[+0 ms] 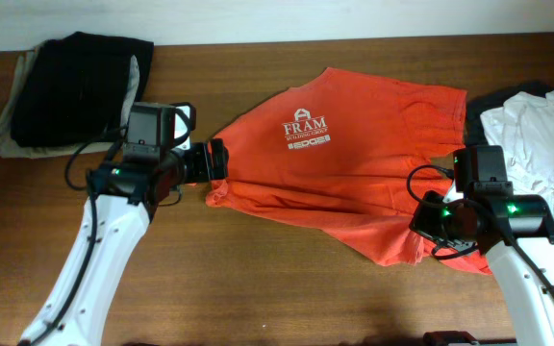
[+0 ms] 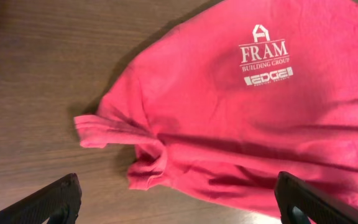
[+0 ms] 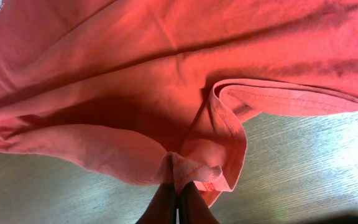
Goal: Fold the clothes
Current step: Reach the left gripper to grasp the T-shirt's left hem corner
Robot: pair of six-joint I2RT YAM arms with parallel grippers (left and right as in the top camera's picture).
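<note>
left claw (image 1: 215,160) spread, nothing held, bunched edge of shirt (image 1: 354,163) seen just ahead | shirt laid on counter (image 1: 258,288), long axis running left to right between arms | right claw (image 3: 176,194) pressed together, hem pinched

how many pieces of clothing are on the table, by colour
red-orange T-shirt: 1
black garment: 1
beige garment, under the black one: 1
white garment: 1
total: 4 (the dark fabric at the white one's edge is too unclear to count)
</note>
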